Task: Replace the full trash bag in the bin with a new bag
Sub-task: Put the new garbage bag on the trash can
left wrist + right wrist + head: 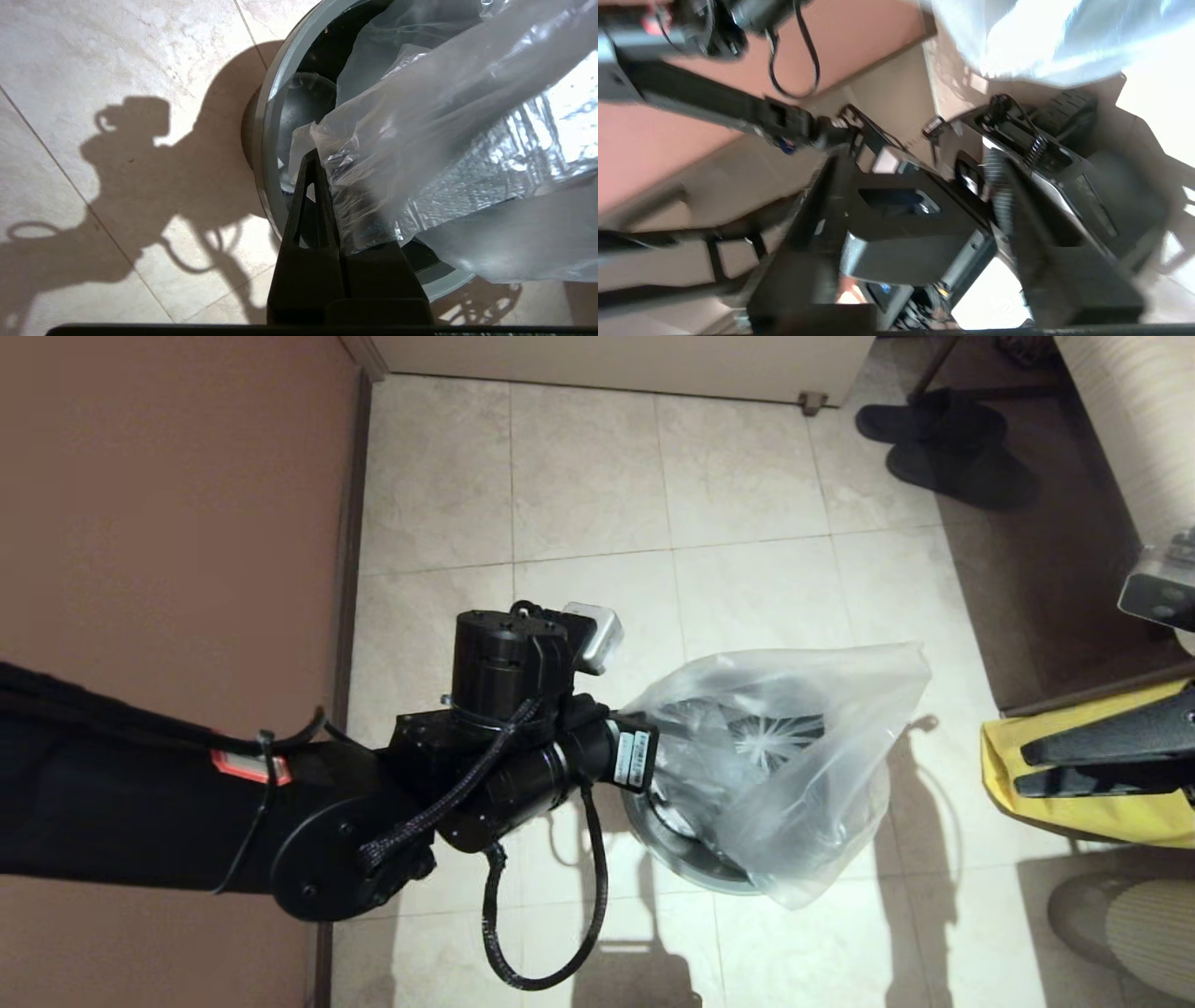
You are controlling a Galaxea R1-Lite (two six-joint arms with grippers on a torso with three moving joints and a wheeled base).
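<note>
1. Pale floor tiles [597, 476] fill the room, with a brown wall at 9 o'clock, dark slippers [943, 439] at 1 o'clock and a yellow sack [1074, 784] at 3 o'clock of the head view.
2. The bin [681, 849] is found a little to 4 o'clock of the middle of the head view, standing on the tiles; only the near part of its grey rim is seen, the rest being covered.
3. The new bag [794, 747] is draped over the bin mouth, spread toward 2 o'clock and hanging past the rim at 5 o'clock; it is not yet seated inside.
4. The left gripper [322, 163] is held at the bin's 9 o'clock edge, and its fingers are seen pressed together on a gathered edge of the bag, just above the rim.
5. The right gripper [920, 205] is kept at 3 o'clock, away from the bin, over the yellow sack; its fingers are seen spread apart with nothing between them.
6. The step in hand is judged to be the fitting of the bag mouth over the rim.
7. To do it well, the pinched edge should be pulled outward and down past the rim slowly, so that the thin film is not torn.
8. The far edge should probably be held by the right gripper, otherwise the bag may be dragged off the bin.
</note>
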